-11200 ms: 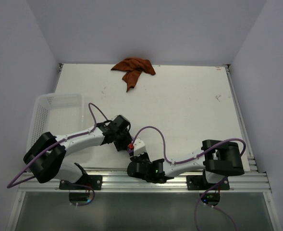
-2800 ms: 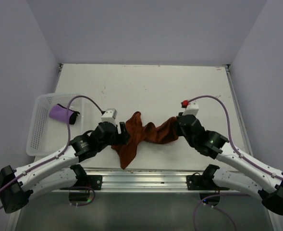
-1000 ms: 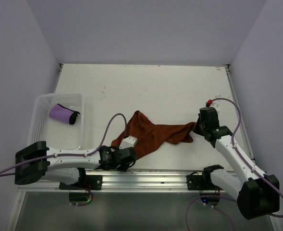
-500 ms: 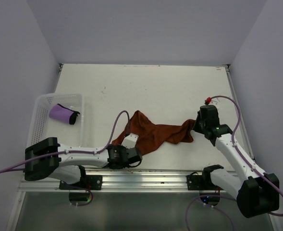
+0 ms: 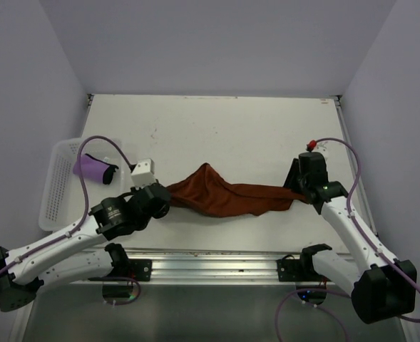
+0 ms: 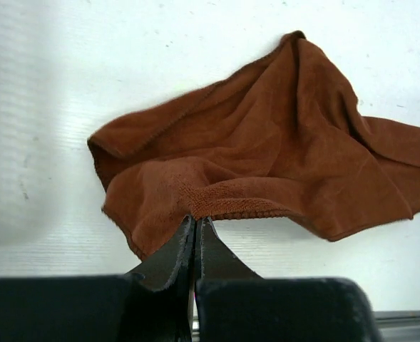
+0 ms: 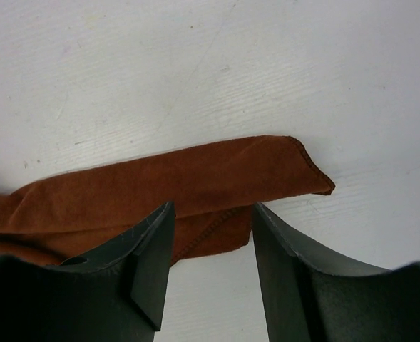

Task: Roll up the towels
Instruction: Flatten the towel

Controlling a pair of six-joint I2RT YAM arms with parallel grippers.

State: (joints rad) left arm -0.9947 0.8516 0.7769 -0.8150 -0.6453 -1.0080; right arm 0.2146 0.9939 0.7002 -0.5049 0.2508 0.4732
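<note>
Since the right jaws had just parted and left an end of the orange towel (image 7: 160, 185) lying on the table (image 7: 195, 71) between them, only the left jaws, freshly clamped on its opposite hem, held it, still unrolled.

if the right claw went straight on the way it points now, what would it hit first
Probably the orange towel: its end lies right ahead of the open right claw, flat on the table. How far off is hard to judge.
</note>
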